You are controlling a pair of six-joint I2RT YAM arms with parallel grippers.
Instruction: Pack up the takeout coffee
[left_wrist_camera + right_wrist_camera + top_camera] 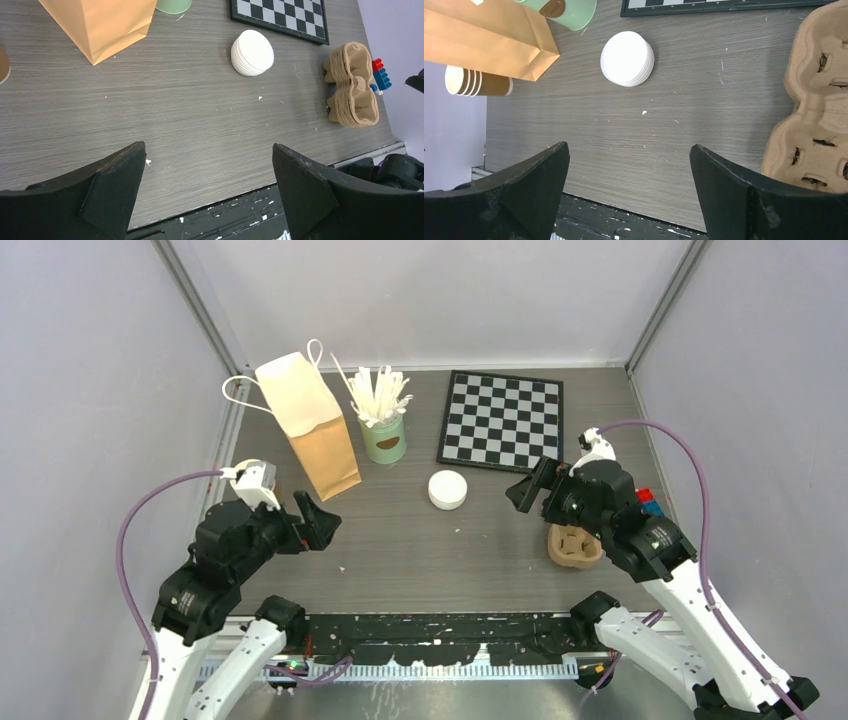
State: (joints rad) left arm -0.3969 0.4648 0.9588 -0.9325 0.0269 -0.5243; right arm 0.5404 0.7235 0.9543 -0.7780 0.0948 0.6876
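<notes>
A nested stack of tan paper cups with cream insides stands upright at the table's left edge, beside the foot of the brown paper bag; only a sliver of a cup shows in the left wrist view. A stack of round white lids sits mid-table. My left gripper hovers open over the near-left table, holding nothing. Right of the lids, my right gripper is also open and holds nothing.
A mint-green can of white sticks stands right of the bag. A chessboard lies at the back right. The brown pulp cup tray sits under my right arm, with red and blue bricks beside it.
</notes>
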